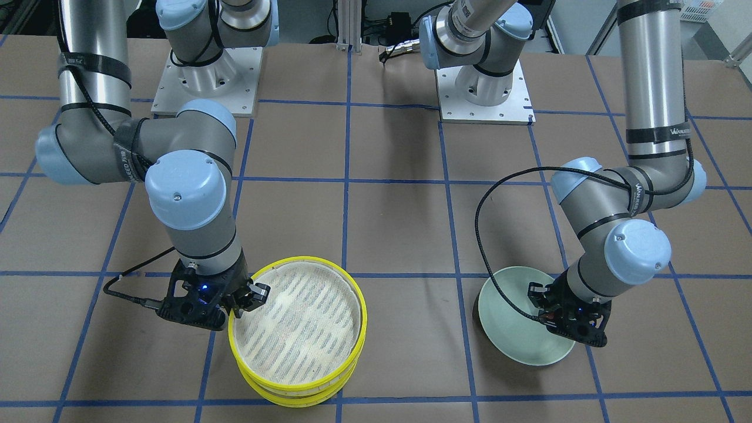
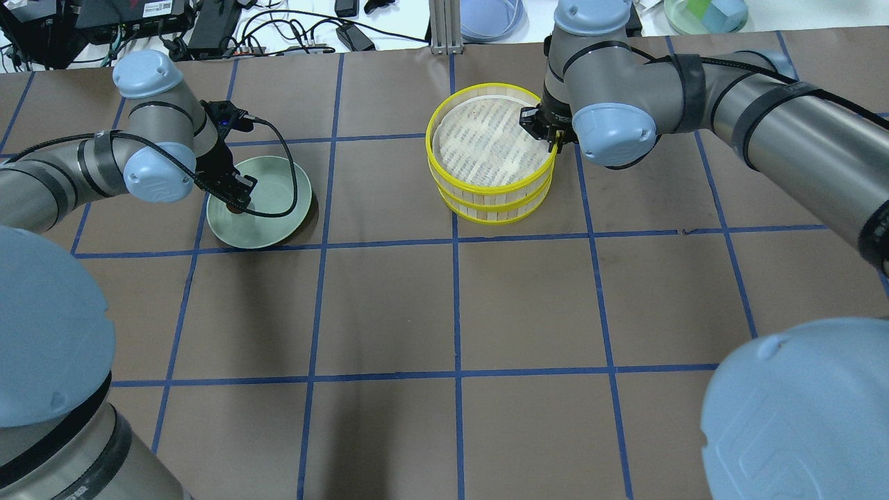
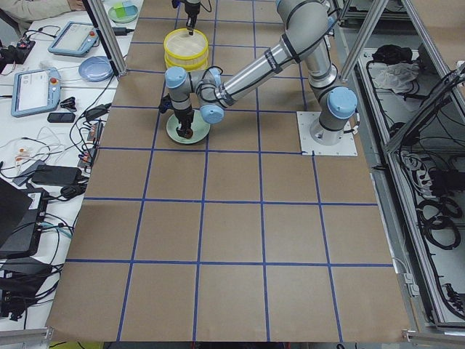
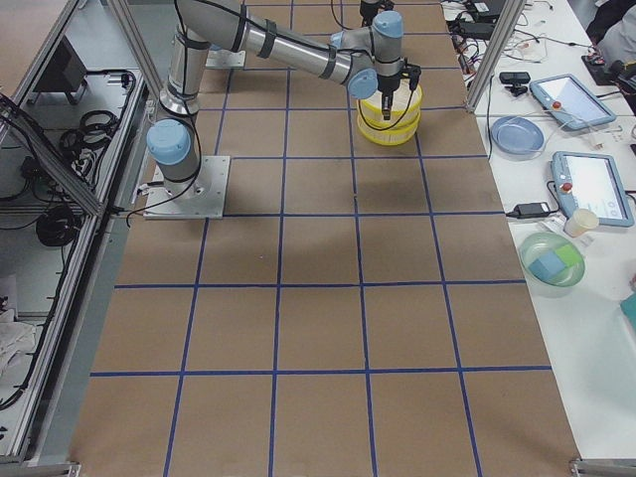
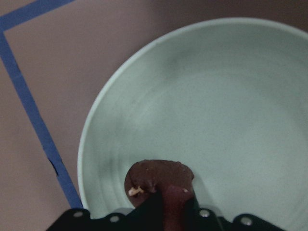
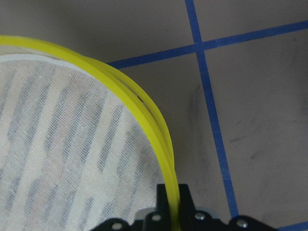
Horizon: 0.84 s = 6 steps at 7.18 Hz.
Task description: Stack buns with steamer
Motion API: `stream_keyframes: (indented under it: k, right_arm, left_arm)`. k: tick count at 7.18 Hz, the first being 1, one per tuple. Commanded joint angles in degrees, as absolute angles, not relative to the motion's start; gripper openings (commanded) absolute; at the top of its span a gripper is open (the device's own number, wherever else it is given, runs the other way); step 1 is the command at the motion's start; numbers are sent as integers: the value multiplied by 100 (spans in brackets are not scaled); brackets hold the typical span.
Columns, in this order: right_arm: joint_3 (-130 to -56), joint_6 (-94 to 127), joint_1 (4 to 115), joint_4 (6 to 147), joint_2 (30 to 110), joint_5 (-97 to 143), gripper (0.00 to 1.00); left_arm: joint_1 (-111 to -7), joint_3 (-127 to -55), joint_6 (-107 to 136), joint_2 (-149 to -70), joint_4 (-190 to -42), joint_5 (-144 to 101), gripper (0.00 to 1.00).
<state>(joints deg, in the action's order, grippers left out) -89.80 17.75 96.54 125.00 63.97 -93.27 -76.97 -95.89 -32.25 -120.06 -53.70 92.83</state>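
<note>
Two yellow-rimmed steamer trays are stacked. The upper tray (image 1: 296, 317) with its striped cloth liner sits on the lower tray (image 1: 299, 396); the stack also shows in the overhead view (image 2: 489, 139). My right gripper (image 1: 238, 305) is shut on the upper tray's rim (image 6: 159, 139), one finger inside and one outside. My left gripper (image 1: 555, 320) is low over the pale green plate (image 1: 505, 317), closing on the dark reddish-brown bun (image 5: 156, 175), which touches the plate (image 5: 216, 96). The white bun is hidden.
The brown table has a blue tape grid. Both arm bases (image 1: 205, 76) stand at the robot's side. A side bench past the table edge holds a blue plate (image 4: 515, 132), tablets and a green bowl (image 4: 554, 260).
</note>
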Motion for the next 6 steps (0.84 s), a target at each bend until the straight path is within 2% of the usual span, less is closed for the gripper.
stream_keyframes:
  k: [1,3,6]
  right_arm:
    - [-8991,1740,9650,12516,6355,-9343,0]
    - [-8982,1609,9633,12542,6354,-9334,0]
    - [-8982,1608,9624,12665,6337,-9325,0]
  left_arm:
    - [-7690,-9510,-3051,-11892,-5370,9290,0]
    - [-7699,-9519,-1704,-11752,-5405,9273,0]
    - [-7734,-9518,-1241,-11567,-5440,9255,0]
